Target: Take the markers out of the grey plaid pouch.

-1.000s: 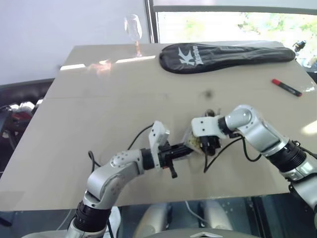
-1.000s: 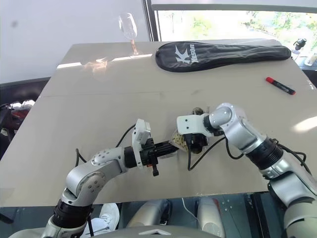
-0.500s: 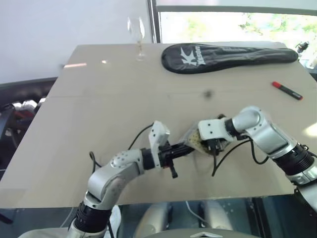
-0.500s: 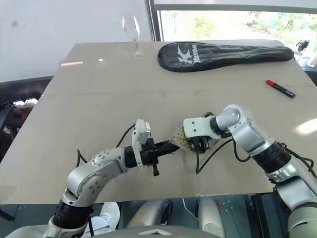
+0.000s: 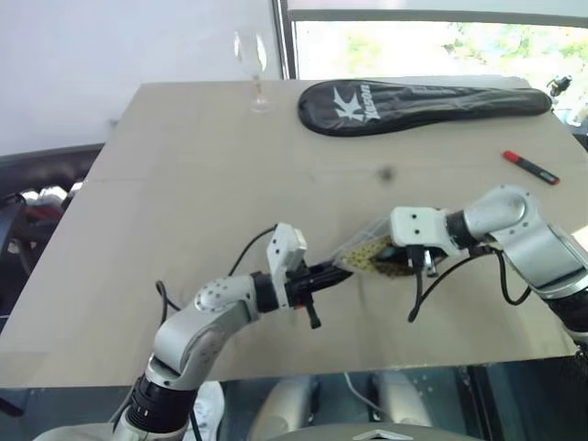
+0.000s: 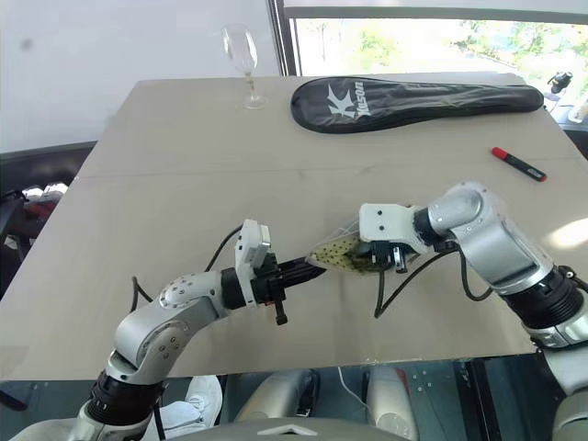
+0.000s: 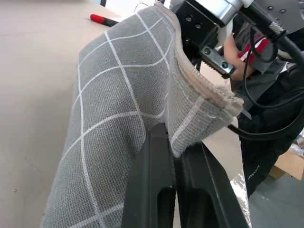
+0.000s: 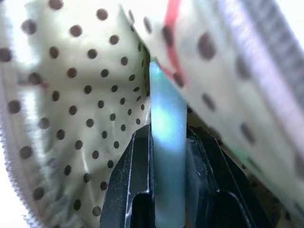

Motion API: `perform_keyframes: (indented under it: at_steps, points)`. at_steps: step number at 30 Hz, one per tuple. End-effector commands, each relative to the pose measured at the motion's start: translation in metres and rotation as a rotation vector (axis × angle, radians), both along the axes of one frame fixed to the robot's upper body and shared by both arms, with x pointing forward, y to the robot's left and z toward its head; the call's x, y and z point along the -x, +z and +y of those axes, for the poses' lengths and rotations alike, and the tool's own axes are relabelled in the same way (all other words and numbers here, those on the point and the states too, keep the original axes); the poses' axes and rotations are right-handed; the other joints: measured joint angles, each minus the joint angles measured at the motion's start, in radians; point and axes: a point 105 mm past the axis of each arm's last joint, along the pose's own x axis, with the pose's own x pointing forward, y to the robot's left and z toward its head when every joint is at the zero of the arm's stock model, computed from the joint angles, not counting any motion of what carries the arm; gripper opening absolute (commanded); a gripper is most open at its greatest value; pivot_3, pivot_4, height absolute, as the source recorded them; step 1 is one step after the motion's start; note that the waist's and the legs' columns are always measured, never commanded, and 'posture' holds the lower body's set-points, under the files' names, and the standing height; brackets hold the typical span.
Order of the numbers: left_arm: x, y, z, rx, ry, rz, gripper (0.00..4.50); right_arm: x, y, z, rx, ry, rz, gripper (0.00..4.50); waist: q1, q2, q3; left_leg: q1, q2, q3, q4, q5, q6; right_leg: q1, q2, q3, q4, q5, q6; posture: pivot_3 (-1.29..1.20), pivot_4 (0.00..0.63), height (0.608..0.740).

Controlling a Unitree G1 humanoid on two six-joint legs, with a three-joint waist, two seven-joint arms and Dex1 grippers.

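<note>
Pouch (image 7: 118, 109): grey plaid, pale grid lines, yellowish dotted lining, near table (image 5: 184, 184) centre; left gripper (image 7: 175, 185) clamps its edge; right gripper (image 8: 166, 156) pinches a pale green marker (image 8: 166, 142) inside; marker ends hidden; red marker (image 5: 530, 166) far right.

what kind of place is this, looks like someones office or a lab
Probably an office or lab room, though that is a guess. A large plain table stands beside a bright window with greenery outside. On it lie mixed props: a wine glass, a black racket cover and a red-capped marker.
</note>
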Motion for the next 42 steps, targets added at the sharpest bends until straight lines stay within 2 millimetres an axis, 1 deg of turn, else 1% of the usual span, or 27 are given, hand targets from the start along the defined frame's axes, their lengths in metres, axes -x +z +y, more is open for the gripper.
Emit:
perform_keyframes:
  at_steps: [1,4,6,8,10,12,15,18,19,22,25,27,31,34,36,39,42]
  points:
    - [-0.01,-0.001,0.008,-0.025,0.058,-0.027,0.0,-0.004,0.024,-0.004,-0.055,-0.039,-0.069,0.31,0.0,0.0,0.0,0.0,0.0,0.0,0.0,0.0,0.0,0.0,0.0,0.0,0.0,0.0,0.0,0.0,0.15,0.74]
    - [-0.009,-0.006,0.005,-0.084,0.045,-0.071,0.0,-0.005,0.027,0.005,-0.089,-0.031,-0.093,0.31,-0.001,0.0,0.0,0.0,0.0,0.0,0.0,0.0,0.0,0.0,0.0,0.0,0.0,0.0,0.0,0.0,0.15,0.74]
    - [-0.009,-0.004,0.002,-0.075,0.04,-0.076,0.0,-0.006,0.023,0.01,-0.062,-0.016,-0.118,0.31,0.0,0.0,0.0,0.0,0.0,0.0,0.0,0.0,0.0,0.0,0.0,0.0,0.0,0.0,0.0,0.0,0.15,0.74]
    - [-0.007,0.004,-0.005,-0.05,0.025,-0.089,0.0,-0.015,0.012,0.016,0.02,0.02,-0.244,0.31,0.0,0.0,0.0,0.0,0.0,0.0,0.0,0.0,0.0,0.0,0.0,0.0,0.0,0.0,0.0,0.0,0.15,0.74]
    - [-0.006,0.013,-0.011,-0.025,0.016,-0.101,0.0,-0.022,0.011,0.029,0.021,0.054,-0.364,0.31,-0.001,0.0,0.0,0.0,0.0,0.0,0.0,0.0,0.0,0.0,0.0,0.0,0.0,0.0,0.0,0.0,0.15,0.74]
    - [-0.009,0.02,-0.013,-0.009,0.028,-0.113,0.0,-0.023,0.01,0.036,0.024,0.077,-0.417,0.31,-0.002,0.0,0.0,0.0,0.0,0.0,0.0,0.0,0.0,0.0,0.0,-0.001,0.0,0.0,0.0,0.0,0.15,0.74]
    - [-0.015,0.026,-0.015,0.008,0.064,-0.124,0.0,-0.023,0.01,0.042,0.005,0.092,-0.449,0.31,0.0,0.0,0.0,0.0,0.0,0.0,0.0,0.0,0.0,-0.001,0.0,-0.001,0.001,0.0,0.0,0.0,0.15,0.74]
    - [-0.026,0.028,-0.014,0.0,0.155,-0.152,0.0,-0.022,0.016,0.051,-0.07,0.081,-0.47,0.31,-0.001,-0.001,0.0,-0.001,0.0,0.0,0.0,0.0,0.0,-0.001,0.0,-0.001,0.0,0.0,0.0,0.0,0.15,0.74]
    - [-0.029,0.026,-0.014,-0.01,0.182,-0.154,0.0,-0.023,0.018,0.05,-0.088,0.055,-0.476,0.31,0.0,0.0,0.0,-0.001,0.0,0.0,0.0,0.0,0.0,-0.001,0.0,-0.002,0.0,0.0,0.0,0.0,0.15,0.74]
    - [-0.033,0.023,-0.015,-0.016,0.228,-0.155,0.0,-0.031,0.022,0.043,-0.106,-0.019,-0.495,0.31,-0.001,0.0,0.0,-0.001,0.0,0.0,0.0,0.0,0.0,-0.001,0.001,-0.002,0.001,0.0,0.0,0.0,0.15,0.74]
    - [-0.036,0.023,-0.015,-0.011,0.263,-0.162,0.0,-0.035,0.026,0.037,-0.165,-0.113,-0.459,0.31,-0.001,0.0,0.0,-0.001,0.0,0.0,0.0,0.0,0.0,-0.001,0.001,-0.002,0.001,0.0,0.0,0.0,0.15,0.74]
    - [-0.037,0.021,-0.015,-0.021,0.273,-0.168,0.0,-0.036,0.031,0.033,-0.19,-0.146,-0.439,0.31,-0.001,0.0,0.0,-0.001,0.0,0.0,0.0,0.0,0.0,-0.001,0.001,-0.002,0.001,0.0,0.0,0.0,0.15,0.74]
    - [-0.041,0.01,-0.006,-0.11,0.292,-0.223,0.0,-0.04,0.046,0.01,-0.206,-0.22,-0.402,0.31,-0.001,0.0,0.0,0.0,0.0,0.0,0.0,0.0,0.0,-0.001,0.001,-0.002,0.001,0.0,0.0,0.0,0.15,0.74]
    - [-0.046,0.003,0.0,-0.206,0.31,-0.314,0.0,-0.035,0.051,-0.006,-0.243,-0.288,-0.287,0.31,0.001,0.0,0.0,-0.001,0.0,0.0,0.0,0.0,0.0,-0.001,0.0,-0.002,0.001,0.0,0.0,0.0,0.15,0.74]
    - [-0.049,0.004,0.003,-0.215,0.333,-0.341,0.0,-0.03,0.055,-0.013,-0.259,-0.307,-0.236,0.31,0.001,0.0,0.0,-0.001,0.0,0.0,0.0,0.0,0.0,-0.001,0.0,-0.002,0.0,0.0,0.0,0.0,0.15,0.74]
    - [-0.054,0.004,0.008,-0.222,0.37,-0.368,0.0,-0.028,0.058,-0.032,-0.237,-0.36,-0.211,0.31,0.0,0.0,0.001,-0.001,0.0,0.0,0.0,0.0,0.0,-0.001,0.0,-0.001,0.0,0.0,0.0,0.0,0.15,0.74]
    - [-0.061,0.008,0.019,-0.228,0.438,-0.395,0.0,-0.025,0.054,-0.059,-0.169,-0.424,-0.18,0.31,0.001,0.0,0.001,-0.001,0.0,0.0,0.0,0.0,0.0,-0.001,0.0,-0.001,0.0,0.0,0.0,0.0,0.15,0.74]
